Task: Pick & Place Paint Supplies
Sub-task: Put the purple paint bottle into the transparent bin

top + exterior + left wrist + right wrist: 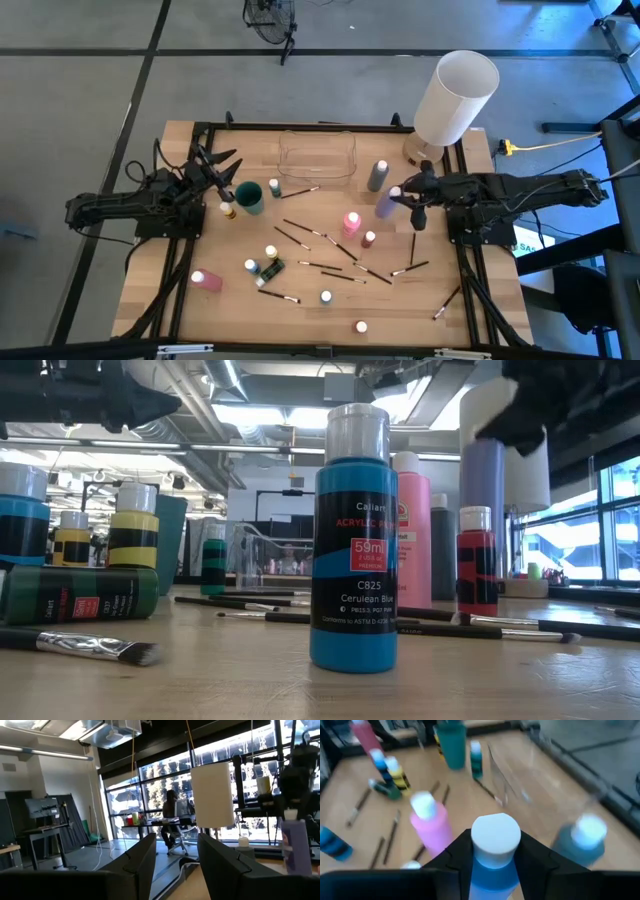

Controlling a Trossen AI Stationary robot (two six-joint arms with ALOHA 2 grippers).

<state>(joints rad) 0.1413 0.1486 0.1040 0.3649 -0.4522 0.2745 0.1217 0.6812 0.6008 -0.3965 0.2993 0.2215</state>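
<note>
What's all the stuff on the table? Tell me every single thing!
Lamp: one, white, far right corner.
Clear box: one, see-through, far middle.
Cup: one, teal, beside left gripper.
Grey bottle: one, grey, next to clear box.
Purple bottle: one, purple, in right gripper.
Pink bottles: two, pink, one standing centre, one standing near left.
Small bottles: several, white-capped, scattered.
Brushes: many, dark, scattered.
Left gripper: open, by cup.
Right gripper: shut on purple bottle.

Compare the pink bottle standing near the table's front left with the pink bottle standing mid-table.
The front-left pink bottle stands upright, alone near the table edge. The mid-table pink bottle stands upright among scattered paintbrushes. Both are pink with white caps, and neither is held.
</note>
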